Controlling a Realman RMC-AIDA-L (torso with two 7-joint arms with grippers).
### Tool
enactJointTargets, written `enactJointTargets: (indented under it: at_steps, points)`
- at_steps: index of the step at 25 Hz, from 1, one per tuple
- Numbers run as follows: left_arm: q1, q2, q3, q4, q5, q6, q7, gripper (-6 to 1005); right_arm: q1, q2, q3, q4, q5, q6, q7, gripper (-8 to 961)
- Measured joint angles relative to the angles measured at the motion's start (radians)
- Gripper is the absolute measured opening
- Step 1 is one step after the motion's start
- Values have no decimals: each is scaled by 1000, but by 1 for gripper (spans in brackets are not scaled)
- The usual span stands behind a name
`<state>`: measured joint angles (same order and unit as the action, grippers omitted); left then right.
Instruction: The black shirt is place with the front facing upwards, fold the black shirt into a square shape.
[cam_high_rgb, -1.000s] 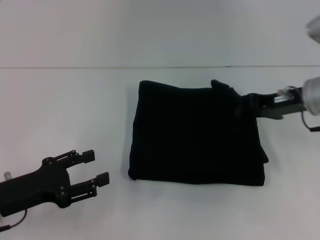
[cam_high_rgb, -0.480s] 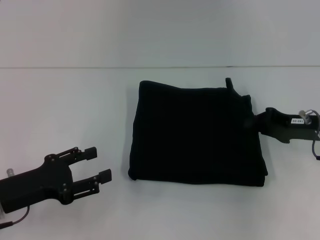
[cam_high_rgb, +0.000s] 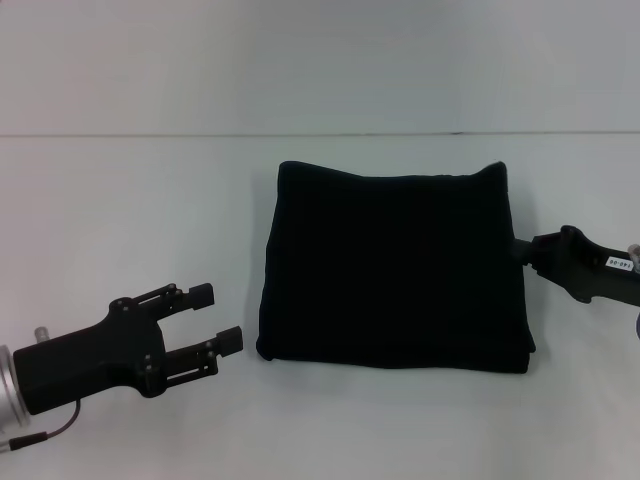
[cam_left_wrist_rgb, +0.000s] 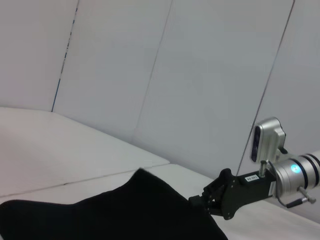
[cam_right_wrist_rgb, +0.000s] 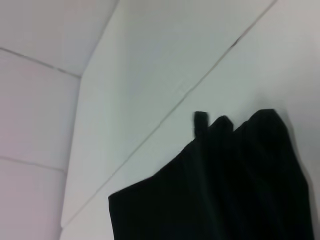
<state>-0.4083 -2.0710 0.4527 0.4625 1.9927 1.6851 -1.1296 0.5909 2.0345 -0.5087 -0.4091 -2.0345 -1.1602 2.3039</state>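
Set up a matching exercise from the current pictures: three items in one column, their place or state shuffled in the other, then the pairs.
Items:
1. black shirt
2. left gripper
3. right gripper
4. table

Places or states:
A. at the shirt's right edge
B. folded into a rough square
C. white, under everything
D. fingers open, off the shirt's near left corner

Pairs: 1-B, 2-D, 3-A, 4-C

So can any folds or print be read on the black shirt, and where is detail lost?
Head view: the folded black fabric shirt is a flat dark mass, no print or creases legible, faint shadow along its near edge. Right wrist view: its edges look soft and blurred. Left wrist view: equally featureless.
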Motion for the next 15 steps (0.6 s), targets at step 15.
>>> enactJointTargets:
  at_steps: [15]
  points:
    - [-4,-6,-5,-26,-55,-6,1,767,-93,25,192,25,88,-36,-144,76]
